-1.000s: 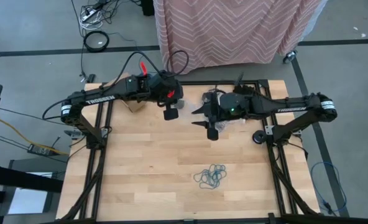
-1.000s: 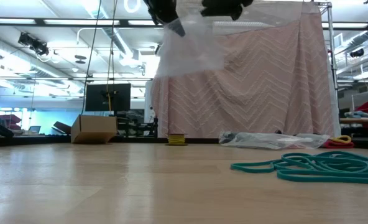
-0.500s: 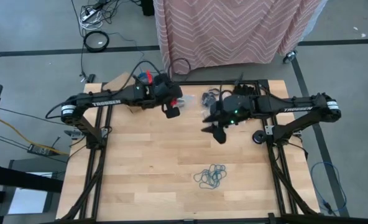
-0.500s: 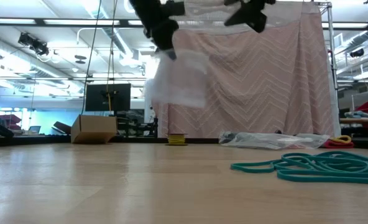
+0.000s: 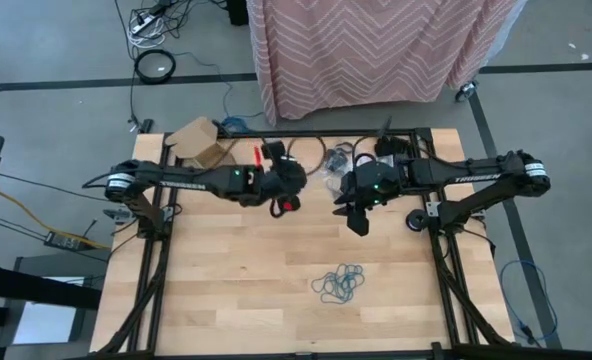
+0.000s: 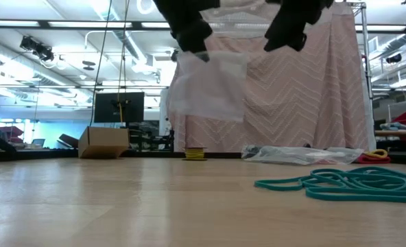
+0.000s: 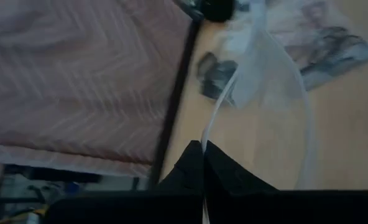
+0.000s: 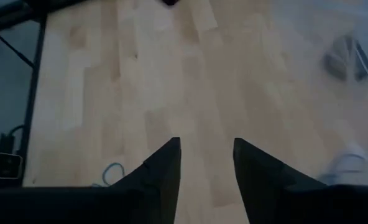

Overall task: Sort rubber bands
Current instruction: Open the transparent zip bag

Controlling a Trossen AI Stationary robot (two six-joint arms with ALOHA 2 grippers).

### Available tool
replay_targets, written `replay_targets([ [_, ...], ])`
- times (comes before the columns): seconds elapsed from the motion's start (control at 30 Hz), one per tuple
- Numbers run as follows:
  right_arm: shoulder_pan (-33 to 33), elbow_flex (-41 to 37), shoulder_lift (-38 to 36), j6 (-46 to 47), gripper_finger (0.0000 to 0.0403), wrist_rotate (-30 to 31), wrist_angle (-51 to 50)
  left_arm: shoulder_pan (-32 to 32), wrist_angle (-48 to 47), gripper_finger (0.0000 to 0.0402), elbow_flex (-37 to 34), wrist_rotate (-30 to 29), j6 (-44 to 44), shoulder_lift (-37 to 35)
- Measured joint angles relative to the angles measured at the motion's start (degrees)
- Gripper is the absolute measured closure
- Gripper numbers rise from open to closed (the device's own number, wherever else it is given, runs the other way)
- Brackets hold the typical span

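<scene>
Left wrist view shows the left end effector (image 7: 202,163) pressed together on the edge of a clear bag (image 7: 268,81), which hangs from it in the air. In the low view this bag (image 6: 208,86) hangs flat and loose under the dark fingers, well above the counter (image 6: 155,206). The right end effector (image 8: 206,163) has its fingers apart with only bare wood between them; it holds nothing and hovers just beside the left one, over the back half of the counter.

The bands (image 5: 338,284) lie in one teal heap toward the front of the counter, well apart from both arms. More bags (image 5: 341,160) lie at the back edge.

I think the first risk is the bag. It is held by one thin edge only, so it can slip out or swing when the arm moves, and the mouth may stay closed. If the right end effector tries to take the other edge, it can close on air, because the film is clear and floppy.

The second risk is the heap. The bands are tangled, so a pinch can lift several together, or one can snap away.
</scene>
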Motion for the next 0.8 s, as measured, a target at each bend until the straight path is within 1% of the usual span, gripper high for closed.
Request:
replay_targets([
  [0.17, 1.77, -10.97, -2.31, 6.15, 0.0282, -6.89, 10.11, -2.83, -3.14, 0.0401, 0.00, 0.29, -9.45, 5.94],
  [0.3, 5.45, -17.40, -4.38, 10.59, 0.0287, -8.50, 11.69, -4.84, -5.92, 0.0401, 0.00, 2.81, -15.66, 9.00],
  [0.43, 8.80, -19.64, -5.39, 13.14, 0.0289, -7.59, 11.73, -5.78, -6.73, 0.0401, 0.00, 5.09, -18.40, 10.19],
  [0.57, 9.77, -19.65, -5.64, 16.89, 0.0290, -1.84, 15.31, -5.13, -6.75, 0.0401, 0.56, 5.65, -18.55, 9.77],
  [0.6, 9.57, -19.65, -5.95, 18.00, 0.0290, -0.07, 17.26, -4.69, -7.19, 0.0401, 1.43, 7.29, -18.45, 9.54],
  [0.67, 8.85, -19.65, -7.23, 19.12, 0.0290, 3.01, 21.78, -3.84, -8.96, 0.0401, 3.67, 13.58, -16.36, 8.54],
  [0.73, 7.48, -19.65, -8.99, 19.04, 0.0290, 5.34, 26.43, -3.34, -10.29, 0.0401, 6.13, 20.59, -10.82, 7.38],
  [0.8, 5.68, -19.63, -11.13, 17.85, 0.0290, 6.14, 30.32, -3.51, -12.61, 0.0401, 7.75, 24.70, -4.33, 6.98],
])
